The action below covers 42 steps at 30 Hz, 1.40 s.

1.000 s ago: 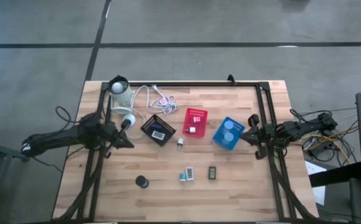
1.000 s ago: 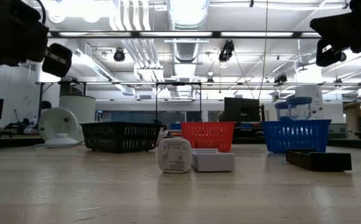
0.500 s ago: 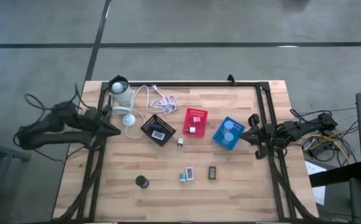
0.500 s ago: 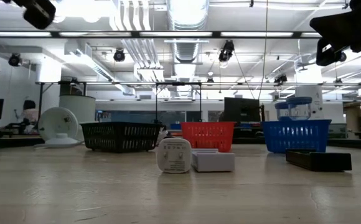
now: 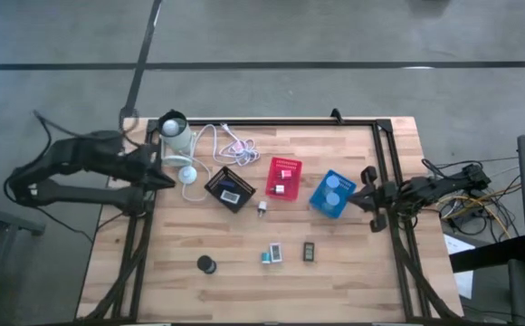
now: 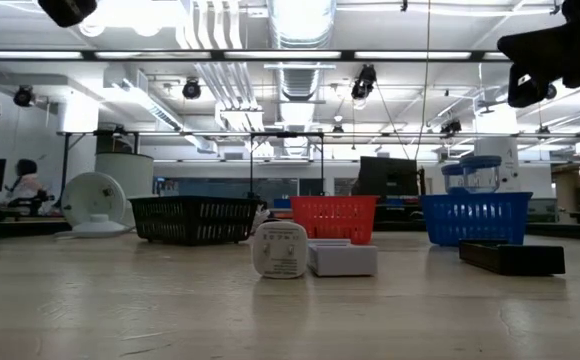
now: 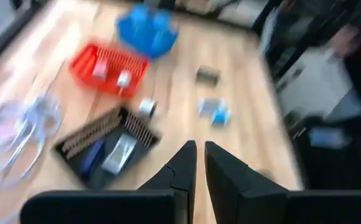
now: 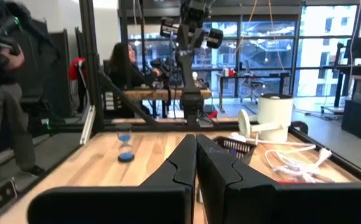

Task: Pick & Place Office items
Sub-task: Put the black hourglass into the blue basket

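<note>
A: Why is stuff parked like that? The bench (image 5: 353, 281) has sorting bins in a row: black bin (image 5: 230, 188), red bin (image 5: 283, 177), blue bin (image 5: 332, 194). Leftover office items, like the hourglass and teal block (image 5: 267, 256), sit near.

B: Left gripper (image 5: 165, 180) hangs by the left edge, nearly closed, carrying nothing. Right gripper (image 5: 357, 200) waits closed beside the blue bin, empty.
</note>
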Tool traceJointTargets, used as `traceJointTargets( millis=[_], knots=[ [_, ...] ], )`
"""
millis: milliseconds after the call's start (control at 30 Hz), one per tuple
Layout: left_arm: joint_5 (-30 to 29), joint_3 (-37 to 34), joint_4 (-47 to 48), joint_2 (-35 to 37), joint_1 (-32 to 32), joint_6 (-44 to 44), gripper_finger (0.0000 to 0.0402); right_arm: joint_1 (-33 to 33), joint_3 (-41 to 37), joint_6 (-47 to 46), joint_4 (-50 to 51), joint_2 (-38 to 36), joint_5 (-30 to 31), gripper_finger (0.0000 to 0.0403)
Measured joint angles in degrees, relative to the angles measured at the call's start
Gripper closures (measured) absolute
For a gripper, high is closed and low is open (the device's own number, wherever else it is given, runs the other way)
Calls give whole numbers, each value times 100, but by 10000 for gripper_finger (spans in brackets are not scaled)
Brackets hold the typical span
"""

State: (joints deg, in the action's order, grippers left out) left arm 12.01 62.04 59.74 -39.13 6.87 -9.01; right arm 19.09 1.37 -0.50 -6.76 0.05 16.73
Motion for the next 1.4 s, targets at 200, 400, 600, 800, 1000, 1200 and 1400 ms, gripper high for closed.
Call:
traceJointTargets(
  millis=[200, 400, 600, 800, 1000, 1200, 1400],
  knots=[
    [-196, 75, 676, -918, -196, 12, 381, 0, 0, 10, 42, -4, 27, 394],
    [-445, 83, 670, -1835, -953, 22, 397, 0, 0, -12, 161, 7, 62, 394],
    [-731, 434, 697, -2667, -1953, -132, 393, 2, 0, -96, 221, 5, 182, 394],
    [-1181, 973, 660, -3440, -2811, -749, 392, 2, 0, -102, 222, 7, 184, 394],
    [-1196, 1460, 636, -4257, -3444, -1064, 364, 2, 0, -128, 222, 7, 184, 394],
    [-1190, 1858, 633, -4983, -3719, -1283, 281, 2, 0, -117, 222, 9, 184, 394],
    [-1173, 2019, 623, -5428, -3875, -1184, 185, 2, 0, -113, 222, 9, 181, 394]
  ],
)
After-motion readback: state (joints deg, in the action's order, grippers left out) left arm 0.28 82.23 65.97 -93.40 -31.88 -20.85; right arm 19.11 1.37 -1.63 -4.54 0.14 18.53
